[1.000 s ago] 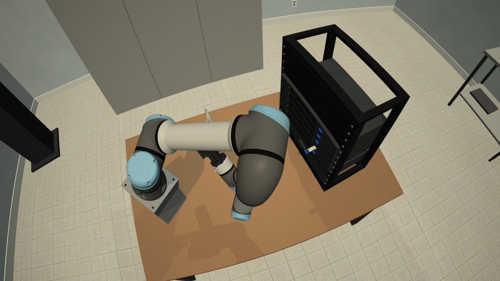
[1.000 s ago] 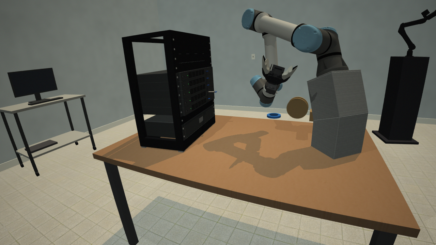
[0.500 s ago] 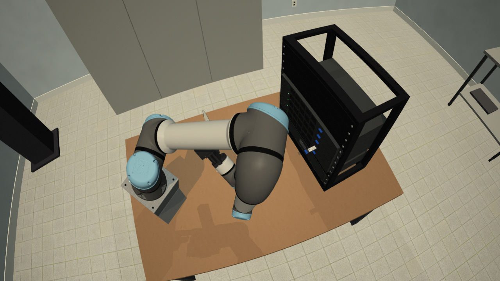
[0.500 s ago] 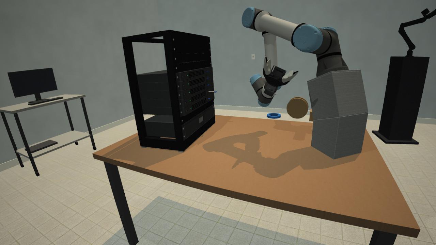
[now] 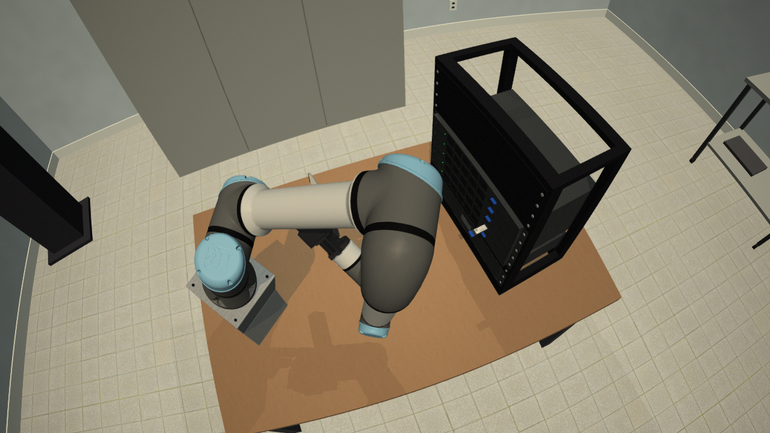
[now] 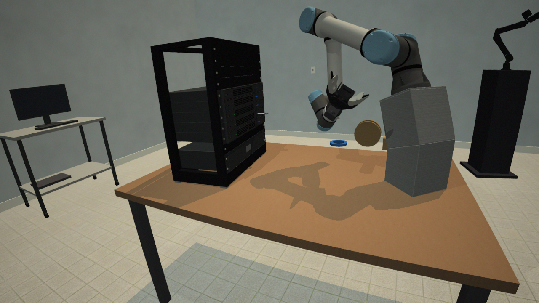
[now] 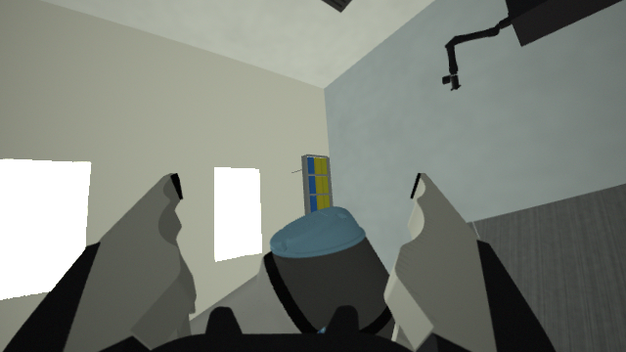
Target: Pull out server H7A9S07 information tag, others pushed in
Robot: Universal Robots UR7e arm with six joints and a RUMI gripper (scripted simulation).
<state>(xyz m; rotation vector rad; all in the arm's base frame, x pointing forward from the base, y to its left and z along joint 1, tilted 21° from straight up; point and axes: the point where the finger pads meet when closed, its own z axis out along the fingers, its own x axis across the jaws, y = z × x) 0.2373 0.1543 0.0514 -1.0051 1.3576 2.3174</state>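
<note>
- Because the rack [image 5: 585,188] [image 6: 211,112] stands unfastened on the table [image 5: 457,371] [image 6: 339,233], a sideways knock from the elbow or fingers could shift or tip it; it looks upright now.
- One information tag [image 5: 480,228] [image 6: 262,113] sticks out from the server fronts, its pale top showing in the top view and its blue end in the exterior view. The print is too small to read, so whether it belongs to H7A9S07 cannot be told.
- Taking that tag for the right one unread would leave the wrong server marked; pushing it in unread could undo a correct result.
- The other blue tag ends [image 5: 490,210] sit close to the panel, one near the next, so a wide finger could catch a neighbour. Whether each is fully in cannot be judged.
- The gripper [image 6: 347,87] [image 7: 298,175] is released, fingers wide with nothing between them, well apart from the rack and aimed away from it. Swinging it round too broadly could bring the arm [image 5: 398,252] [image 6: 342,32] against the frame.
- Pulling hard past the stop, or pressing a tag in off its line, could drag or nudge the whole rack.

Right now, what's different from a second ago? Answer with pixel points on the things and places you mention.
The gripper [image 5: 317,237] [image 6: 350,83] [image 7: 298,175] has tilted toward the arm's pedestal [image 5: 269,281] [image 6: 433,166], clockwise in the exterior view, and the arm's joints have shifted slightly with it. Nothing was taken hold of or let go; the fingers remain open. The rack [image 5: 557,180] [image 6: 212,112] and its one plainly pulled-out information tag [image 5: 480,229] [image 6: 261,113] look unchanged.
</note>
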